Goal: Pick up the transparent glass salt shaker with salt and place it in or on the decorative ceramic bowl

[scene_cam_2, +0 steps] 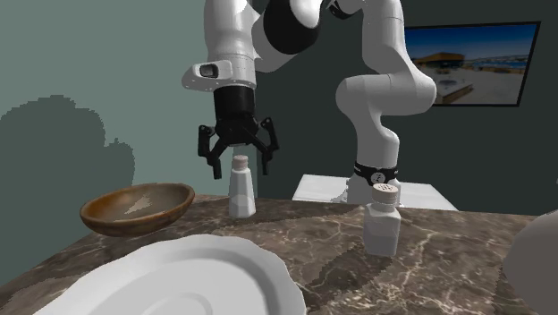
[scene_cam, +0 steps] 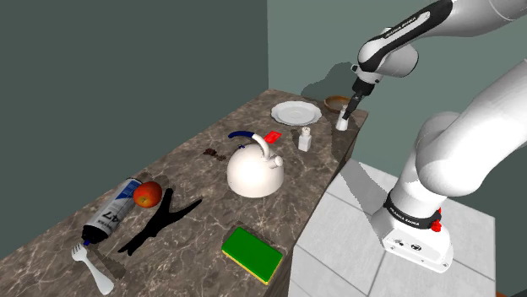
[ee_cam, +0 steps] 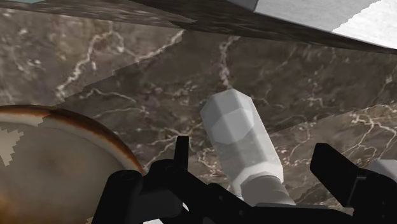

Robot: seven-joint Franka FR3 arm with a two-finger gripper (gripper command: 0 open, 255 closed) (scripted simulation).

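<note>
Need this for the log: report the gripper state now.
Gripper: open, fingers either side of the white shaker nearest the bowl, not clasping it.

Countertop (scene_cam_2: 447, 268) is veined marble, bowl (scene_cam_2: 134, 220) glossy brown, shaker (scene_cam_2: 240, 186) seemingly matt white.

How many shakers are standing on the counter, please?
2. One shaker stands within the open end effector, beside the brown bowl; the other shaker stands nearer the kettle.
</note>
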